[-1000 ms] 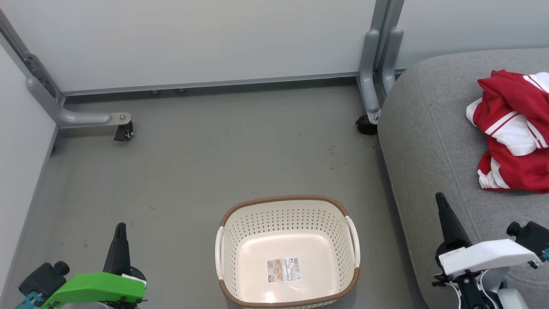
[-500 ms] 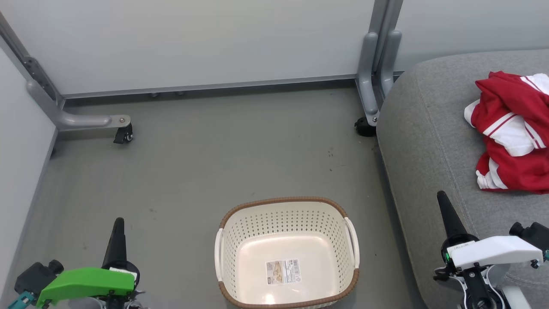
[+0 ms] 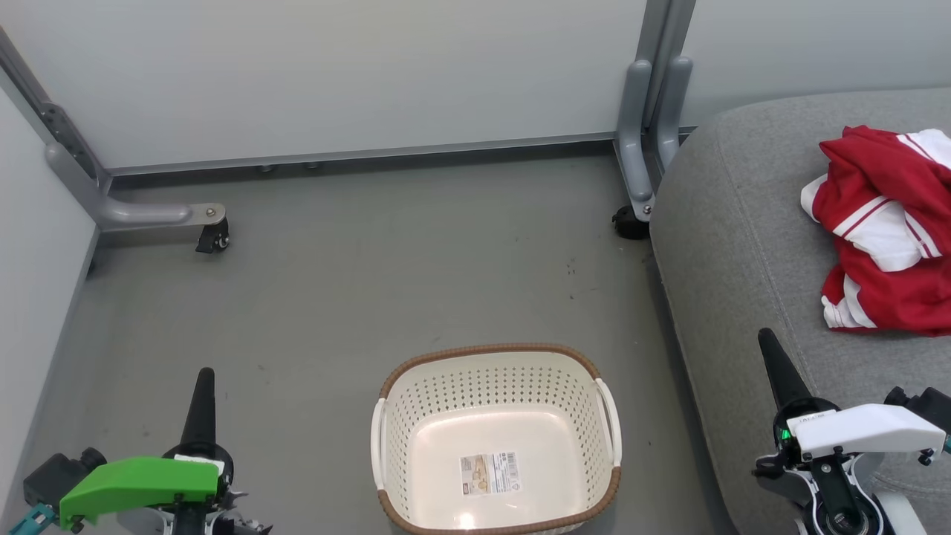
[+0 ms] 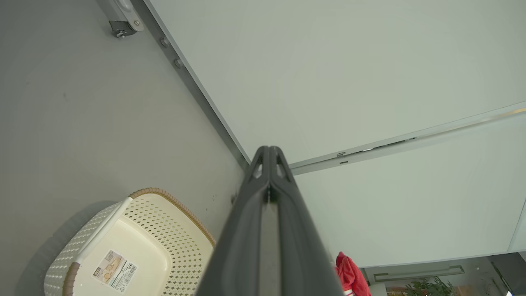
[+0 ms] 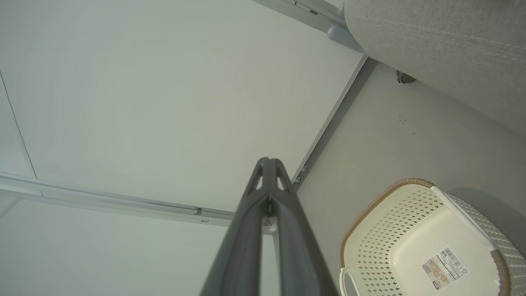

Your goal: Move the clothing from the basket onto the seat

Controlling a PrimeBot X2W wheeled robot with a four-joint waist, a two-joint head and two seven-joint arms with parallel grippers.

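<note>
The red and white clothing (image 3: 888,230) lies crumpled on the grey seat (image 3: 743,245) at the right; a bit of the clothing (image 4: 350,276) also shows in the left wrist view. The white basket (image 3: 496,438) with the brown rim stands on the floor, holding nothing but a label inside. It shows too as the basket (image 4: 123,250) and the basket (image 5: 427,242) in the wrist views. My left gripper (image 3: 205,373) is shut and empty at the lower left. My right gripper (image 3: 764,334) is shut and empty over the seat's front edge. Both gripper tips, left (image 4: 269,149) and right (image 5: 268,159), are pressed together.
Pale partition walls close off the back and the left. Their grey feet carry castors, one castor (image 3: 212,238) at the left and another castor (image 3: 630,221) beside the seat. Grey floor lies between the walls, the basket and the seat.
The whole picture has shifted slightly, so the head camera moved. Both grippers sit a little higher in the head view and stay shut. Clothing and basket lie as before.
</note>
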